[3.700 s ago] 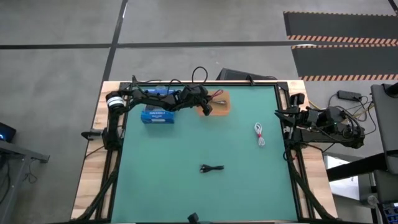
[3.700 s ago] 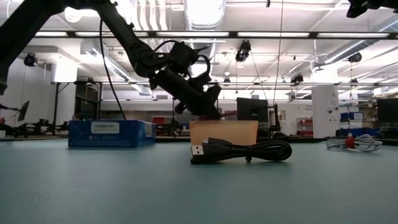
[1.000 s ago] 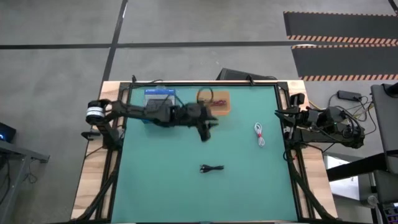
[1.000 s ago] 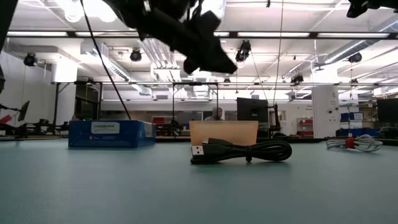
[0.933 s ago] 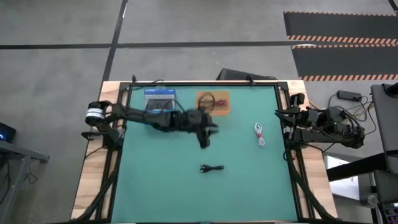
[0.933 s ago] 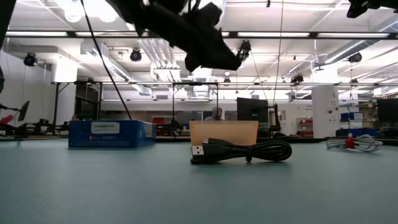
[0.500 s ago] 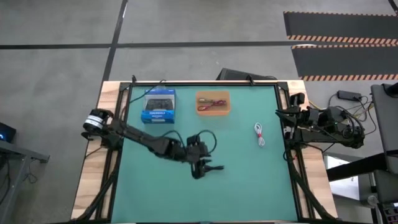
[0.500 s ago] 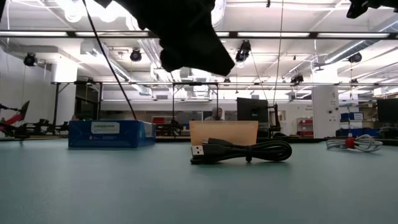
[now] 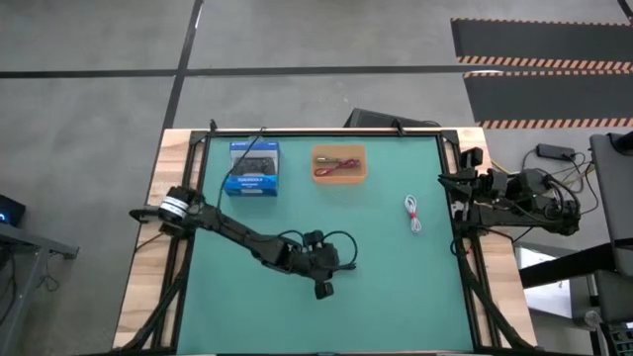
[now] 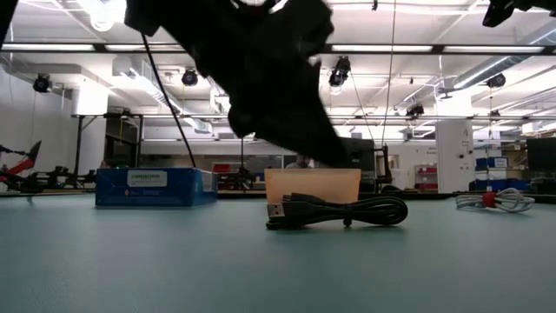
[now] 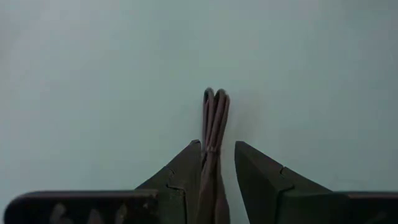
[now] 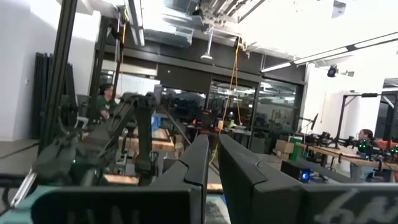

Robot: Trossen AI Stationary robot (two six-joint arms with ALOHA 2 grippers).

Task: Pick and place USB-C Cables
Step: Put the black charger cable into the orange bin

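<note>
Reaching over the middle of the mat [image 9: 396,287], the left gripper [image 11: 217,165] is down over the black cable [image 11: 212,127], its two fingers [image 11: 258,171] slightly parted with the bundle lying lengthwise in the gap between them; one looped end of the cable sticks out just past the fingertips, and whether the pads actually press it cannot be told. In the high view the left gripper [image 9: 322,277] covers most of that cable, and in the low view the dark arm hangs right above the black cable [image 10: 339,211], which rests flat on the mat with its plug end pointing away from the coil. Farther from these fingers, toward the right arm, the white cable [image 9: 412,213] lies alone on the mat, well apart. Beyond the fingers at the far edge sits the tray [image 9: 339,175] with the red cable [image 9: 336,165] inside it, and beside the tray stands the blue box [image 9: 251,168]. The right gripper [image 12: 210,165] waits off the mat's right edge, lifted and pointing into the room, its fingers nearly together with only a thin slit between and holding nothing.
</note>
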